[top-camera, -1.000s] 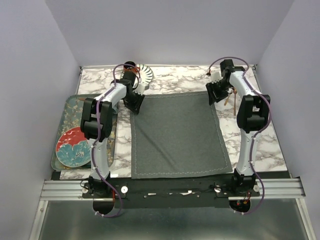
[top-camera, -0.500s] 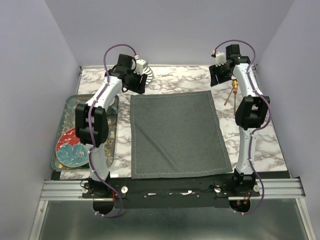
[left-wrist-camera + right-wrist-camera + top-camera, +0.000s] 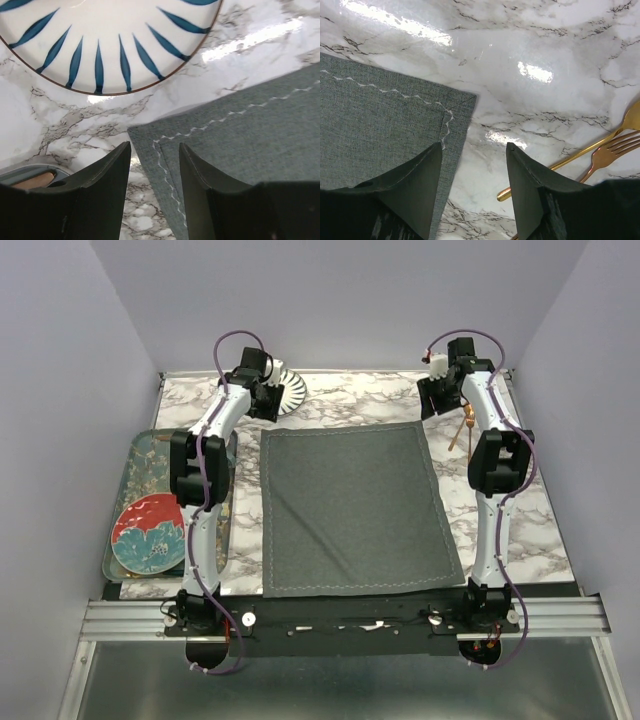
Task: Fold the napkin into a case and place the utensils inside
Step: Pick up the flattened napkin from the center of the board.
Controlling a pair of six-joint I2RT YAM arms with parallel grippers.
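Note:
The dark grey napkin (image 3: pixel 350 505) lies spread flat in the middle of the marble table; no case shape shows. My left gripper (image 3: pixel 262 400) hangs open over its far left corner, and in the left wrist view the stitched corner of the napkin (image 3: pixel 240 130) lies below the open left gripper (image 3: pixel 155 146). My right gripper (image 3: pixel 437 395) hangs open by the far right corner. In the right wrist view the napkin (image 3: pixel 385 115) sits under the left finger of the right gripper (image 3: pixel 474 145). The gold utensils (image 3: pixel 610 150) lie on the marble to the right of the napkin, utensils (image 3: pixel 465 425).
A blue-striped white saucer (image 3: pixel 288 390) sits at the far left behind my left gripper, saucer (image 3: pixel 100 40). A patterned tray (image 3: pixel 140 455) along the left side carries a red and blue plate (image 3: pixel 148 535). The walls stand close around the table.
The left gripper has opened and let go of the napkin's far left corner, and both grippers have lifted back toward the far edge. The napkin now lies flat.

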